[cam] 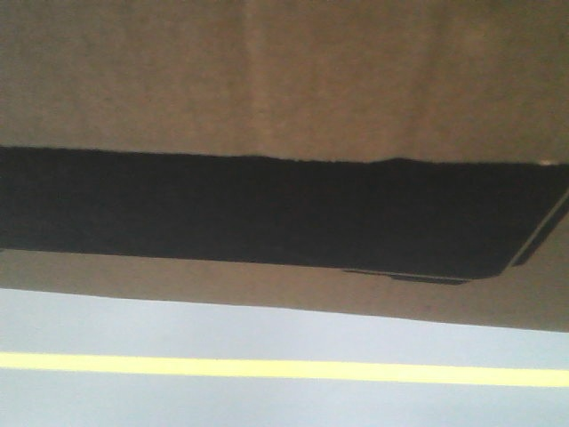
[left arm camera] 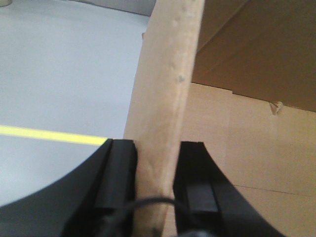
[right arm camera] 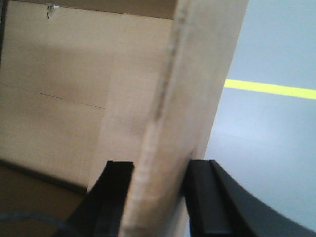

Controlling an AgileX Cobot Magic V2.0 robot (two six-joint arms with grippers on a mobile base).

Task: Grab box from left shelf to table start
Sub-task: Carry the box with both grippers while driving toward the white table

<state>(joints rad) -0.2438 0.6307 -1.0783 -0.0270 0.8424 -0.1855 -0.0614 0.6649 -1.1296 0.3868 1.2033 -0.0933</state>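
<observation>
**Front view:** the cardboard box (cam: 284, 80) fills the upper frame. Its black panel (cam: 267, 213) is edged by a thin pale outline at the right. Below the box, a pale grey floor (cam: 133, 320) carries a yellow stripe (cam: 267, 367).

**Left wrist view:** your left gripper (left arm camera: 157, 170) has its jaws pinching a cardboard wall of the box (left arm camera: 168, 74). One black finger (left arm camera: 121, 168) sits on the outer face and the other on the inner face. Beyond the outer finger lie the floor and the stripe. Beyond the inner finger is the brown interior of the box.

**Right wrist view:** your right gripper (right arm camera: 158, 187) has its jaws clamped likewise on a wall of the box (right arm camera: 197, 74). The box interior lies past the inner finger. The floor and the stripe lie past the outer finger.
</observation>
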